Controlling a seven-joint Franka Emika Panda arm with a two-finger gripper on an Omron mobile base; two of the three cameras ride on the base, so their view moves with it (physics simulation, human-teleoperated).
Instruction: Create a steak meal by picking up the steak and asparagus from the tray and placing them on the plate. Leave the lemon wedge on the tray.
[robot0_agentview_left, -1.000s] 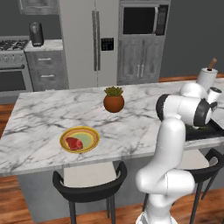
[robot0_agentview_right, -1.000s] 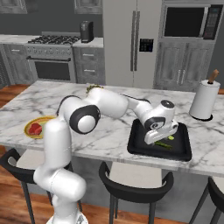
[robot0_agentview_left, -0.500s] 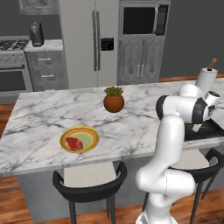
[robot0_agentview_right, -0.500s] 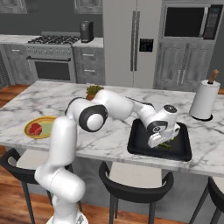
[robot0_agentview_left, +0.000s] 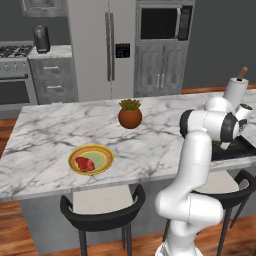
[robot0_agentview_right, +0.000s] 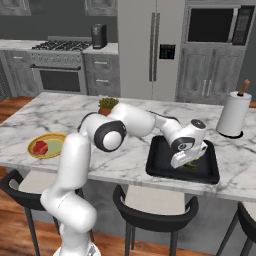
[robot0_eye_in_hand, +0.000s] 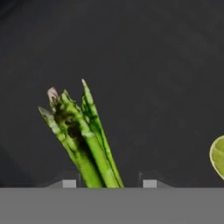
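The claw (robot0_agentview_right: 184, 161) is low over the black tray (robot0_agentview_right: 161, 162), its jaws open around the base of the asparagus (robot0_eye_in_hand: 83, 138), whose stalks run forward between the tips; they do not grip yet. The lemon wedge (robot0_eye_in_hand: 218, 157) lies just off to one side. A clean lift probably needs a firm close, then rising straight up clear of the lemon before swinging to the far-off plate (robot0_agentview_right: 50, 145), where the steak (robot0_agentview_right: 40, 147) already sits.
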